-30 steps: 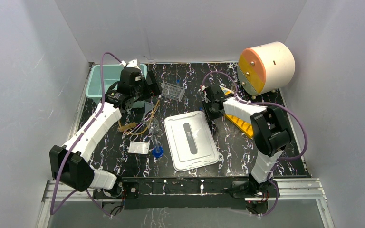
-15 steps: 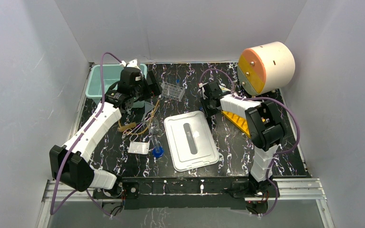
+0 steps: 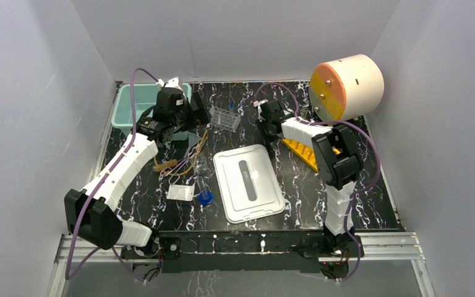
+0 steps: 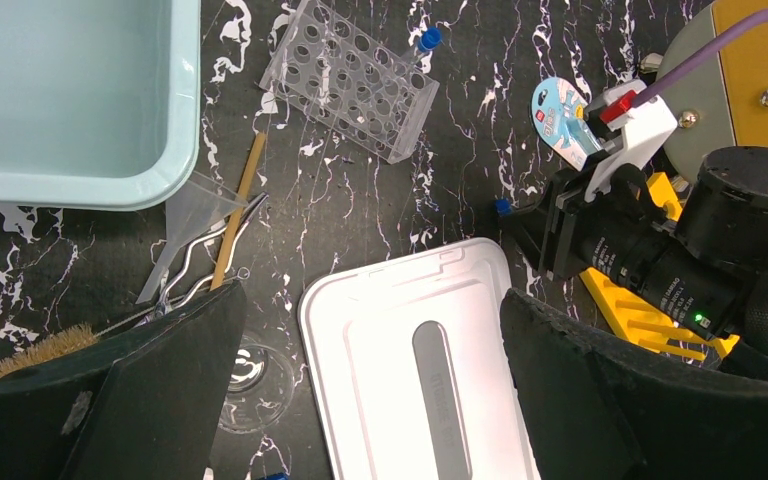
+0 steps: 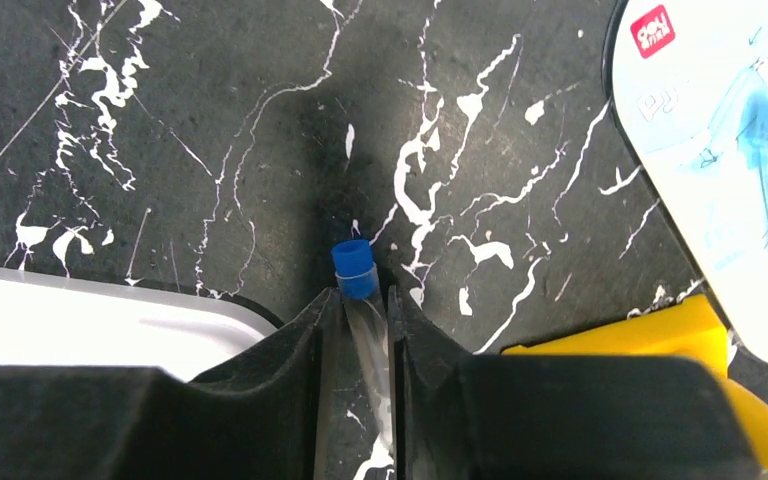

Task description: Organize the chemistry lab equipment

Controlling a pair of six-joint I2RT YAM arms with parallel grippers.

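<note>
My right gripper (image 5: pixel 360 305) is shut on a clear tube with a blue cap (image 5: pixel 354 268), held low over the black table; in the top view the right gripper (image 3: pixel 265 119) is between the clear tube rack (image 3: pixel 224 117) and the yellow rack (image 3: pixel 300 151). My left gripper (image 4: pixel 360 400) is open and empty, held high between the teal bin and the clear rack. Left of the lid lie a glass funnel (image 4: pixel 185 215), a thin rod (image 4: pixel 238 210), tan tubing (image 3: pixel 167 164), a white packet (image 3: pixel 180 192) and another blue-capped tube (image 3: pixel 205 193).
A teal bin (image 3: pixel 127 105) stands at the far left. The cream drum with an orange face (image 3: pixel 346 86) sits at the far right. A printed blister pack (image 5: pixel 720 150) lies near the yellow rack. The clear rack (image 4: pixel 350 90) holds one blue-capped tube.
My right gripper has moved away from me and a little left, from beside the lid's corner towards the clear rack. The left arm has not moved.
</note>
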